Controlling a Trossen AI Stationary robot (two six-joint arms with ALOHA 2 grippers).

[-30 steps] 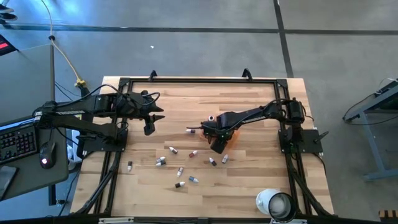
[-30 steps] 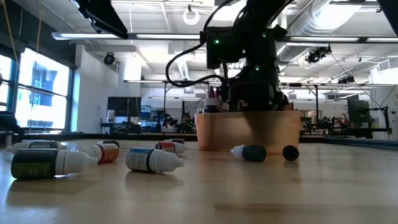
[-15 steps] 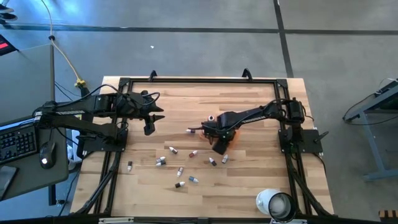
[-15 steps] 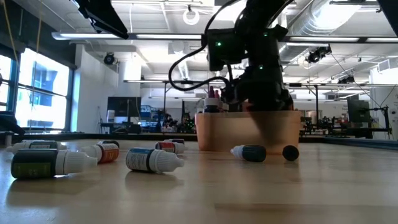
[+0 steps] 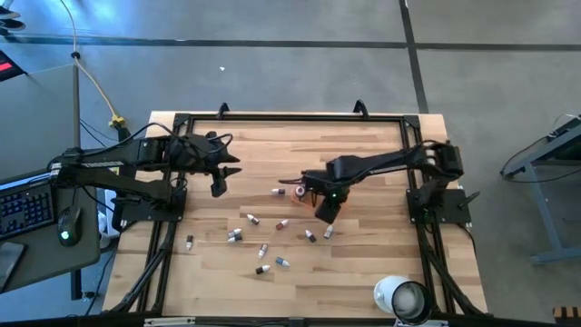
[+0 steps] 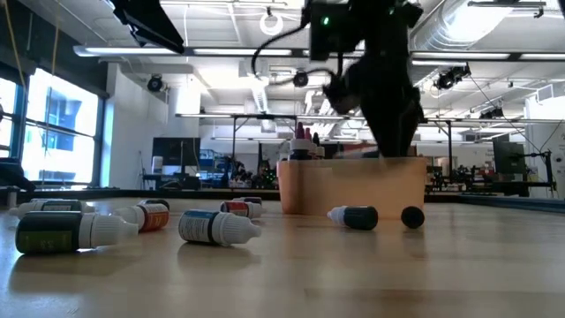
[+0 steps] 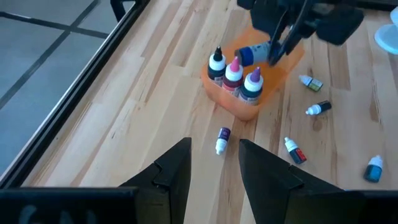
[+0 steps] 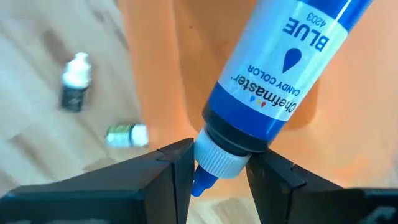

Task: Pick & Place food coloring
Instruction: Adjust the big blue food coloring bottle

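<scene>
Your left end effector (image 5: pixel 218 188) hangs above the left part of the wooden tabletop (image 5: pixel 381 263), away from the bottles; its two fingers (image 7: pixel 173 168) stand part-way apart with nothing between them.

Move right and you find loose food coloring bottles (image 5: pixel 252 219) lying scattered on their sides across the middle and nearer part of the tabletop, one (image 5: pixel 189 242) off by itself to the left. In the low view several (image 6: pixel 218 226) lie in a row in front of the orange tray (image 6: pixel 353 187).

The tray sits near the tabletop's middle, with three bottles (image 7: pixel 234 75) standing upright at one end of it.

Your right end effector (image 5: pixel 324 211) is over that tray, raised clear of its rim. It grips a blue bottle (image 8: pixel 267 106) by the neck, just above the white collar, with the bottle tilted and its body over the tray.

A large white container (image 5: pixel 400 297) stands at the near right corner.
</scene>
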